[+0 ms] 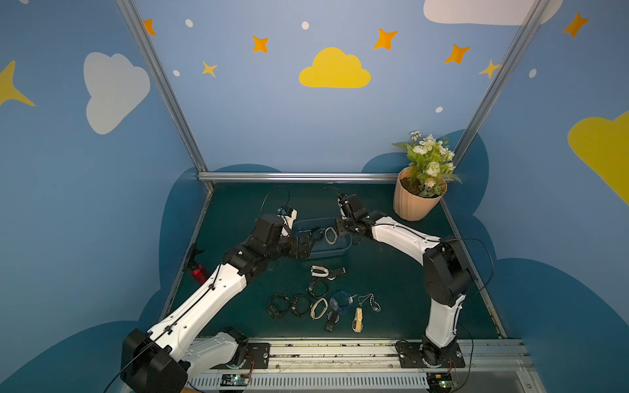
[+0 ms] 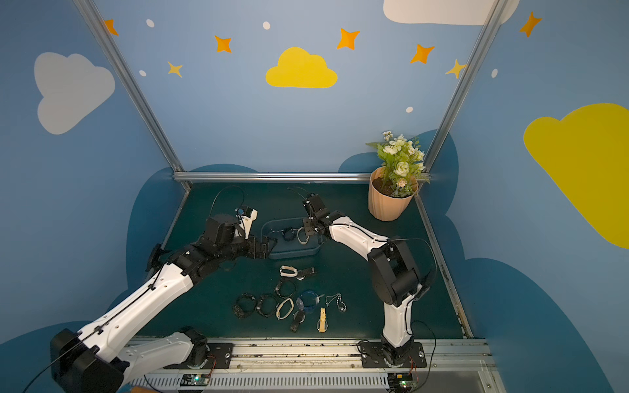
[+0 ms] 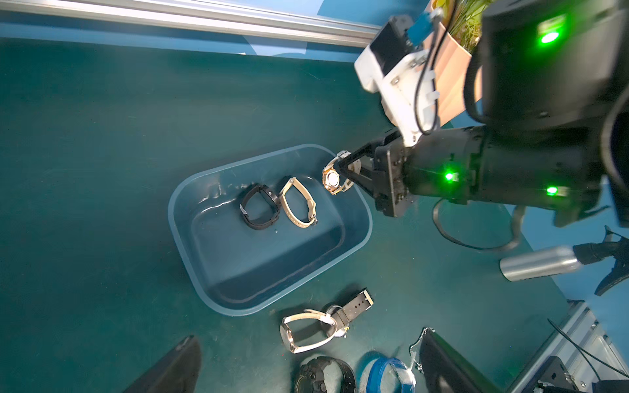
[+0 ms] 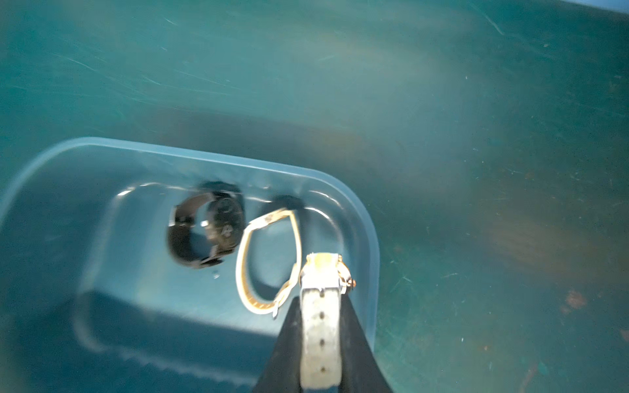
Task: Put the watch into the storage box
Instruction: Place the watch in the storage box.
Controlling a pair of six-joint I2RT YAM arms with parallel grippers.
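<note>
Watch (image 4: 321, 306) grasped over the right rim of the box (image 3: 204, 258)

The right fingers (image 3: 360, 158) pinch the pale strap, hanging the watch just inside the rim. A black watch (image 3: 260, 207) and a beige watch (image 3: 299, 204) lie toward the box's far wall, and its near floor is bare. The left fingers (image 2: 270, 245) stand spread wide, holding nothing, at the box's left rim. Loose watches (image 1: 320, 272) crowd the bench (image 1: 391, 272) just near of the box.

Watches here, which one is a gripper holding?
The gold-cased, pale-strapped watch, pinched by the right gripper above the storage box's edge; two others lie inside it, the rest on the table.
</note>
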